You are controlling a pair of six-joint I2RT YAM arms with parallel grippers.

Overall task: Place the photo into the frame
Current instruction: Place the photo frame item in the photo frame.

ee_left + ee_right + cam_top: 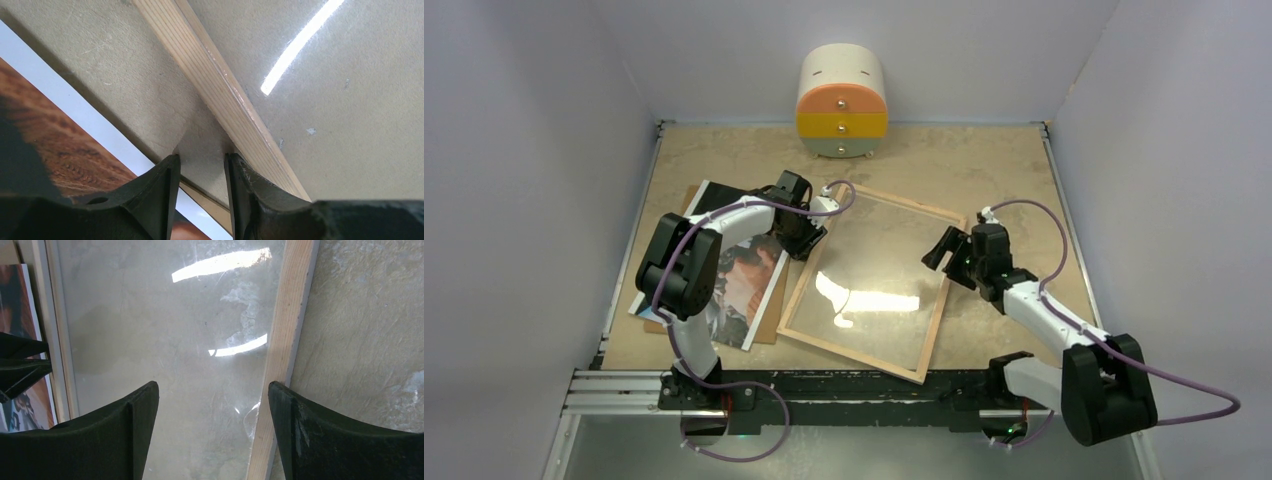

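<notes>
My left hand point(202, 162) is narrow, its fingers slightly apart with nothing between them. It is low over the strip of desk point(984, 160) between the photo point(749, 285) and the frame point(874, 260). The frame lies flat and skewed in the middle of the top view, with the photo just left of it. My right hand point(212, 390) is spread wide above the frame's right rail.
</notes>
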